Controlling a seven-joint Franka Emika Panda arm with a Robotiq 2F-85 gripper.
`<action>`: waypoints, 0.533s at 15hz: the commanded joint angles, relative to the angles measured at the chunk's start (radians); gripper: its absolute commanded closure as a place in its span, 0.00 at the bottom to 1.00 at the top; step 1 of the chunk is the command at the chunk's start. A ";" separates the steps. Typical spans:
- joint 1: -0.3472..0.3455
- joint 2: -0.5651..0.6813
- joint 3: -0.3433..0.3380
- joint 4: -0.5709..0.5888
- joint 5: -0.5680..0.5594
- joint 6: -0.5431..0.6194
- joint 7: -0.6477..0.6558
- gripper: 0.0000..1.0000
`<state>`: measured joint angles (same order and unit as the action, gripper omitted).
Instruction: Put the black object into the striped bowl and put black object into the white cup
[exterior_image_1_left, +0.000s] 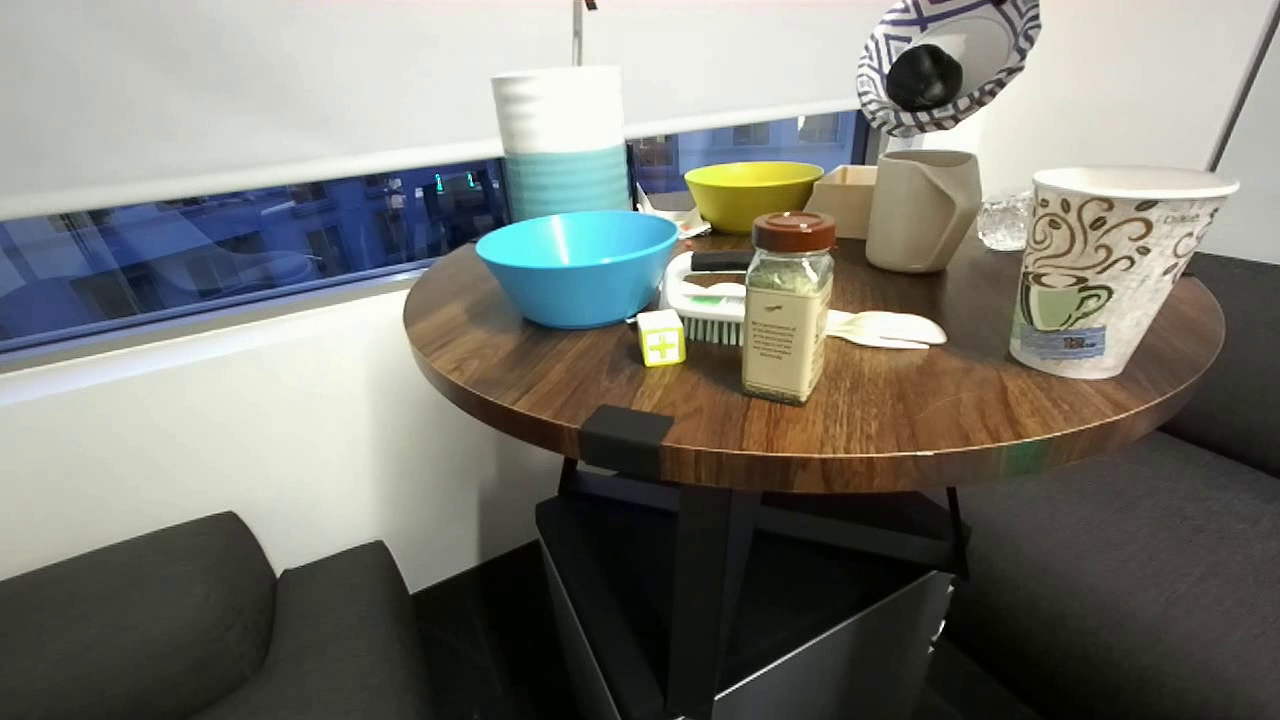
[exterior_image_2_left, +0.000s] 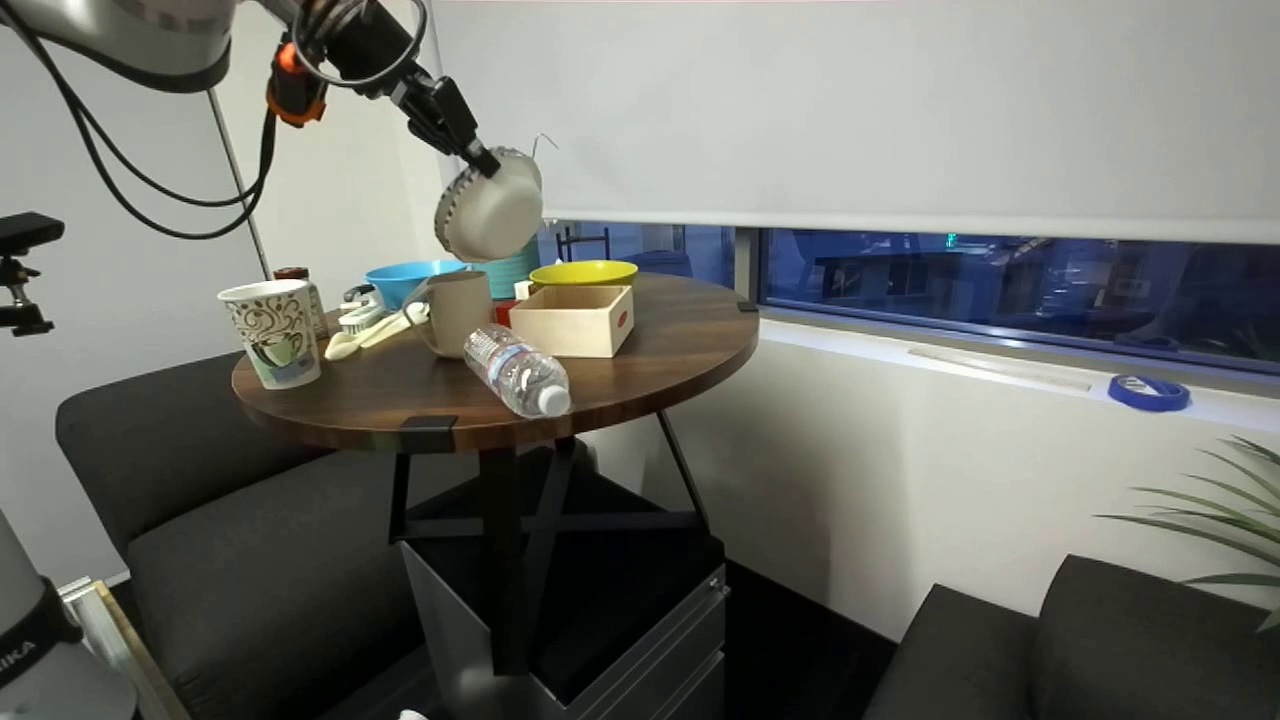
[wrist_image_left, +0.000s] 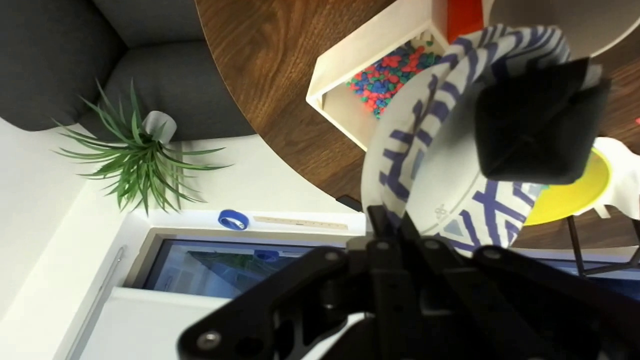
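I am holding the tilted striped bowl (exterior_image_1_left: 980, 56) above the table (exterior_image_1_left: 880, 405), my gripper (wrist_image_left: 394, 220) pinching its rim, the black object (exterior_image_1_left: 924, 78) lying inside; the pouring step is seemingly unfolding, with the bowl already tipped above the pale mug.

There is one striped bowl (exterior_image_1_left: 985, 50), two plain bowls (exterior_image_1_left: 580, 285) (exterior_image_1_left: 752, 205), one black object (exterior_image_1_left: 925, 78), one white cup (exterior_image_1_left: 1110, 280), one mug (exterior_image_1_left: 915, 215), one jar (exterior_image_1_left: 785, 320), one bottle (exterior_image_2_left: 518, 370), one box (exterior_image_2_left: 565, 328).

We've got a round wooden table (exterior_image_1_left: 900, 400) here between dark grey sofas (exterior_image_2_left: 250, 560), white wall (exterior_image_2_left: 870, 440) beneath a dim blue window (exterior_image_2_left: 1000, 300), part reflection perhaps, and a pale blind (exterior_image_2_left: 860, 120) hanging above it.
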<state>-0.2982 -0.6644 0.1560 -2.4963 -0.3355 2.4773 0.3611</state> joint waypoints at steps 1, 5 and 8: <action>-0.027 -0.035 0.033 -0.039 -0.066 0.032 0.042 0.99; -0.031 -0.031 0.032 -0.042 -0.083 0.026 0.055 0.99; -0.058 -0.037 0.048 -0.043 -0.120 0.038 0.075 0.99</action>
<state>-0.3145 -0.6729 0.1750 -2.5174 -0.3923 2.4799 0.3884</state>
